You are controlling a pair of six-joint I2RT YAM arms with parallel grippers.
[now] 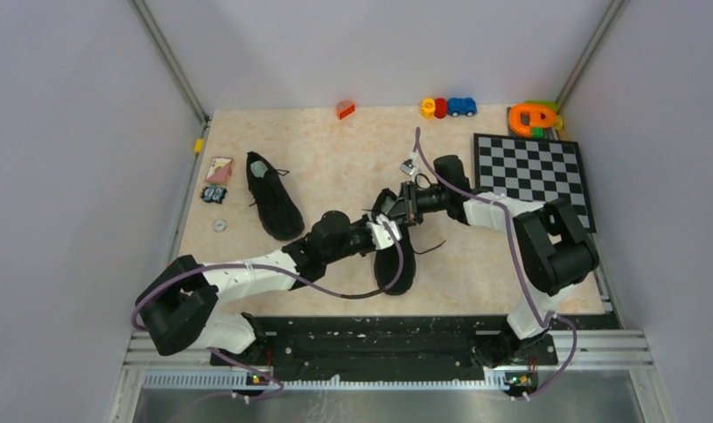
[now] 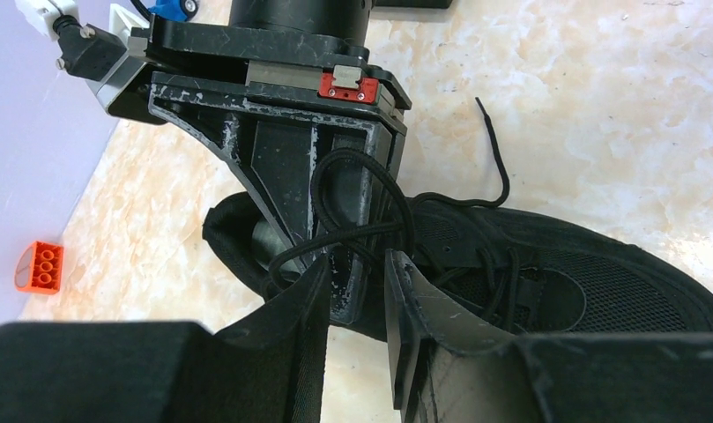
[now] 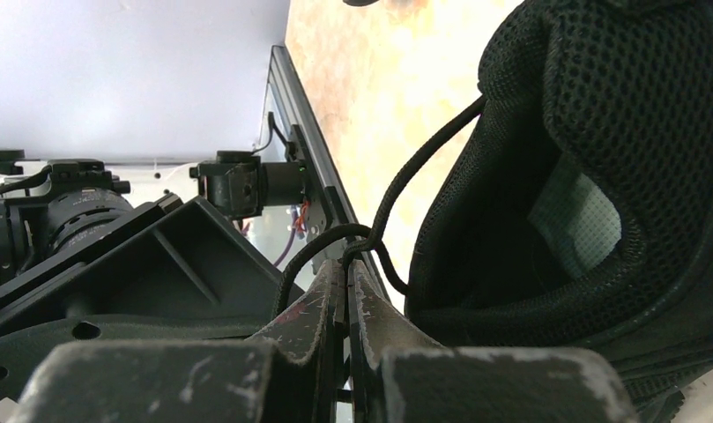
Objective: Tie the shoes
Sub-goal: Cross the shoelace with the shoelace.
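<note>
The right gripper (image 3: 346, 269) is clamped on a thin black lace (image 3: 414, 172), limp and slick, probably best pinched near its loop. The lace runs from the soft, light black mesh sneaker (image 1: 405, 273) lying on the marbled beige tabletop (image 1: 335, 159). The left gripper (image 2: 357, 264), jaws apart, grasps nothing. The second black sneaker (image 1: 273, 198) lies well apart.

The middle of the worktop (image 1: 335, 150) is crowded: the left gripper (image 2: 357, 262) and right gripper (image 3: 345, 269) meet nose to nose over the near shoe (image 1: 401, 269). A lace (image 3: 414, 172) pinched in the right gripper is strung across the gap beside the heel. The second shoe (image 1: 273, 198) blocks the left side, with a card (image 1: 219, 167) just beyond it. A checkerboard (image 1: 533, 172) fills the far right and toys (image 1: 448, 107) line the back edge. Bare room lies between the shoes and right of the near one
</note>
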